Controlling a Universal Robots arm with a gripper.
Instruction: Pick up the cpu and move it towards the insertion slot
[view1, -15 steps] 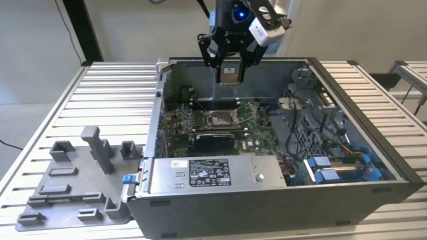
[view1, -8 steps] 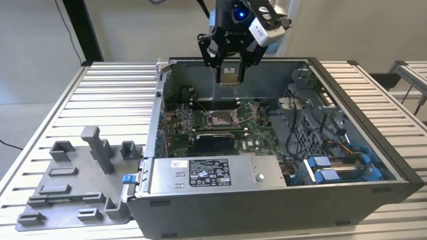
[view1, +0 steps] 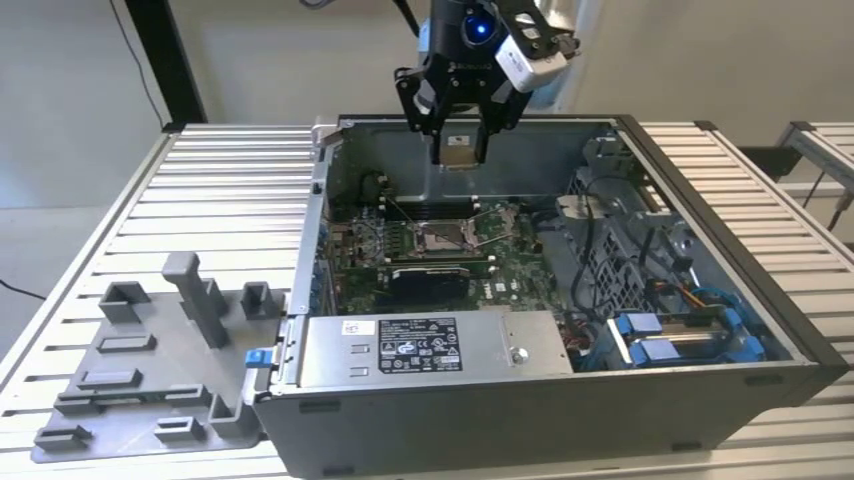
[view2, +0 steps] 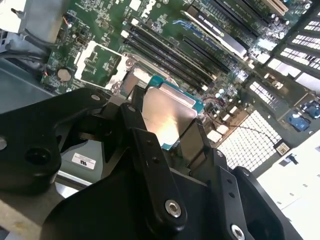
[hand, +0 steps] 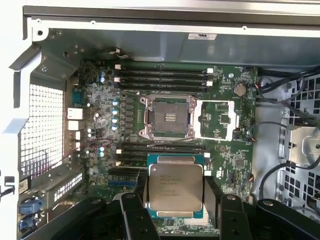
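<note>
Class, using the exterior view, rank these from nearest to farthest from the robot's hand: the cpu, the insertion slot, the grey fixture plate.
1. The cpu, gripped in the hand, above the case's rear.
2. The insertion slot, on the motherboard below the hand.
3. The grey fixture plate, outside the case at the exterior view's left.

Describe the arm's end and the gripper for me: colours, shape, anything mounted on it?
The gripper is matte black, built of jointed metal links with silver screw heads, ending in two flat black fingers. Above it in the exterior view sit a blue-lit wrist section and a white, boxy camera module. A dark cable runs upward.
</note>
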